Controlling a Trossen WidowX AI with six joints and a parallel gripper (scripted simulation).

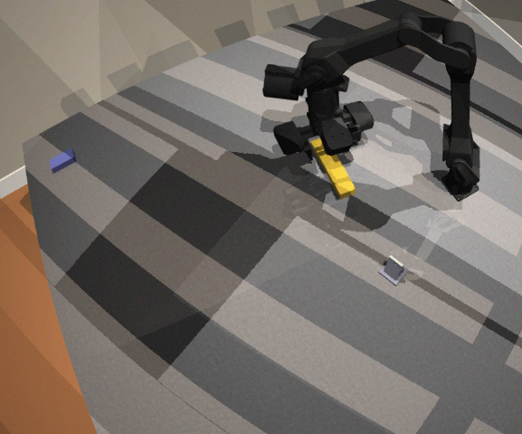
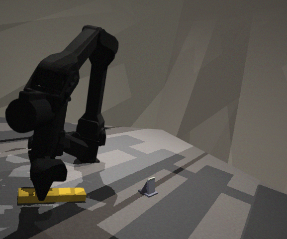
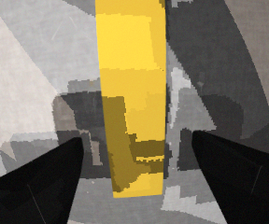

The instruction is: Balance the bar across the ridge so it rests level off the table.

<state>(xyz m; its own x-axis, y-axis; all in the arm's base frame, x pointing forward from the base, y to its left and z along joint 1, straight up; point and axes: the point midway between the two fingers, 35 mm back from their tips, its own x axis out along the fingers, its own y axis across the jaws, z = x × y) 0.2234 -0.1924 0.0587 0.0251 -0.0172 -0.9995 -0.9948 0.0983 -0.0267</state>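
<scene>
The yellow bar (image 1: 337, 174) (image 2: 71, 194) (image 3: 132, 47) lies flat on the table, its upper end out of the wrist view. My gripper (image 1: 322, 151) (image 3: 138, 141) is open, pointing down with one fingertip on either side of the bar, nearer one end than the middle. In the wrist view there is a gap between each finger and the bar. In the exterior view the near finger overlaps the bar's front side and the other finger is hidden. The ridge (image 1: 394, 269) (image 2: 151, 186), a small grey upright on a square foot with a pale top edge, stands apart from the bar with nothing on it.
A small blue block (image 1: 62, 161) lies far off near the table's left edge. The arm arches above the table from its base (image 2: 86, 154). Striped patterns and shadows cross the table top (image 1: 308, 322) (image 2: 202, 205).
</scene>
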